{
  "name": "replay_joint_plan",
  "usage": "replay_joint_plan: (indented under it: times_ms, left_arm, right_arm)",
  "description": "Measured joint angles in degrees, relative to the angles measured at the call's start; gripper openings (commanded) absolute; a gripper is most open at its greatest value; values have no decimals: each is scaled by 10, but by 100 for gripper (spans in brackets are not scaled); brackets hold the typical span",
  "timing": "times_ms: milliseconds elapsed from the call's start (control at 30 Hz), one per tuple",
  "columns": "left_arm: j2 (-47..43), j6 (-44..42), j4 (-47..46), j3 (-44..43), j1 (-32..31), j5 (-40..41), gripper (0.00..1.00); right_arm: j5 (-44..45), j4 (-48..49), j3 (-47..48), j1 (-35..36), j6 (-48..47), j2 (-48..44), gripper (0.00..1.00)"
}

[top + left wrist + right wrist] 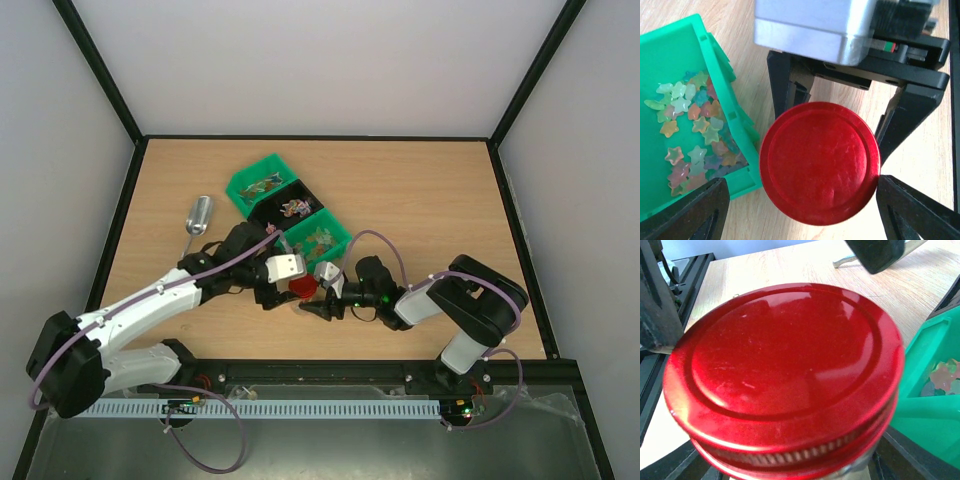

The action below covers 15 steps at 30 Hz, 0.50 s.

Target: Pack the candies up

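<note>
A jar with a red lid (303,288) stands by the nearest green bin (330,250). The lid is in the centre of the left wrist view (820,162) and fills the right wrist view (785,365). My right gripper (320,302) is shut on the jar under the lid; its fingers (786,87) show on both sides of the jar. My left gripper (800,200) is open above the lid, its right finger (920,210) at the lid's edge and its left finger over the bin's corner. Small star-shaped candies (690,130) in mixed colours lie in that bin and also show in the right wrist view (945,377).
A second green bin (262,182) and a black bin (292,207), both holding candies, stand in a diagonal row behind the nearest bin. A silver metal scoop (198,215) lies to their left. The two arms meet closely at the jar.
</note>
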State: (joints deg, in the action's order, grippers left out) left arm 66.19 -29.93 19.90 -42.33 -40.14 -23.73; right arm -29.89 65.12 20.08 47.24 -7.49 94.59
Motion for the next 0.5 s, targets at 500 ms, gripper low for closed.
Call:
replay_joint_plan:
  times_ms: [500]
  left_arm:
    - [-31, 0, 8, 28, 35, 32, 80]
  right_arm:
    - [2, 2, -1, 0, -1, 0, 56]
